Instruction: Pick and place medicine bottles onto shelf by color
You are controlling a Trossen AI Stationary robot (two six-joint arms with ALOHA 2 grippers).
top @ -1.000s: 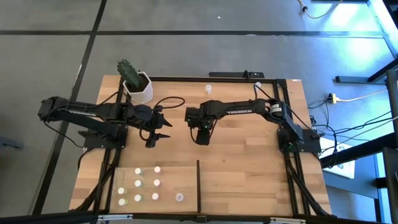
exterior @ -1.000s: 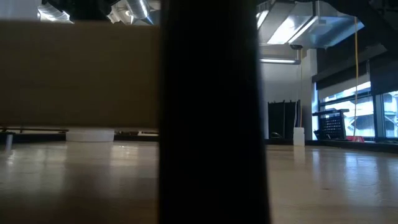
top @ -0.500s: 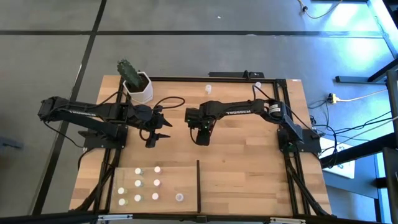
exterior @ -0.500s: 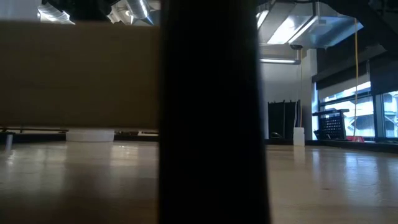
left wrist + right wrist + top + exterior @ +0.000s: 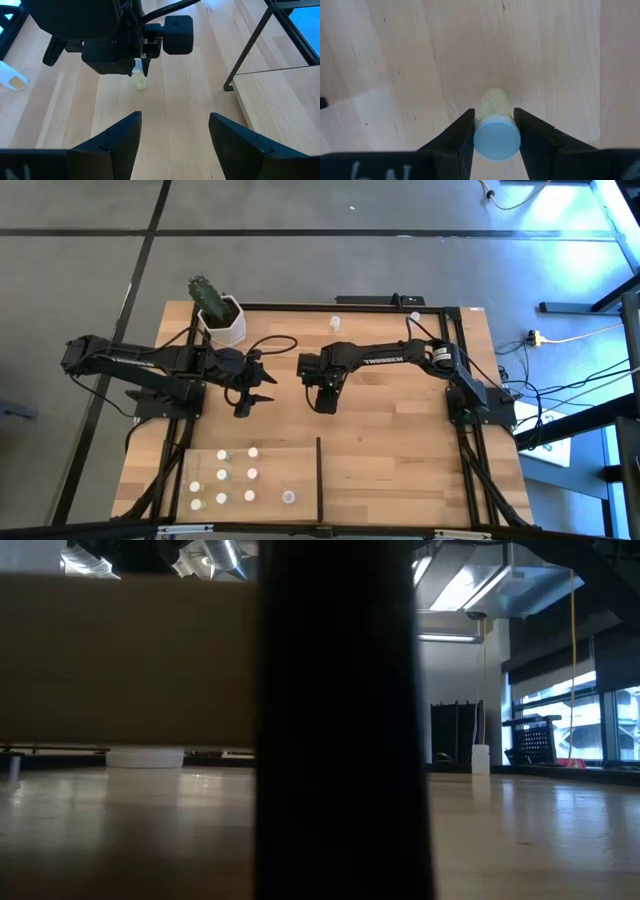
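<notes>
Medicine bottles (image 5: pixel 222 477) are standing in rows on the pale shelf (image 5: pixel 300 475) at the table's near edge, left of the thin black divider (image 5: pixel 319 478). Mid-table, the right gripper (image 5: pixel 325 401) is pointing down and pinching one pale bottle (image 5: pixel 494 125) between its fingers (image 5: pixel 456 137). Facing it, the left gripper (image 5: pixel 258 386) is hovering with fingers spread wide and holding nothing. Farther back, two more bottles are standing apart, well right of the white pot (image 5: pixel 224 323).

Broad black upright post (image 5: pixel 338 720) blocking the low view's middle, tiny white-capped bottles (image 5: pixel 236 477) with tints too small to tell
</notes>
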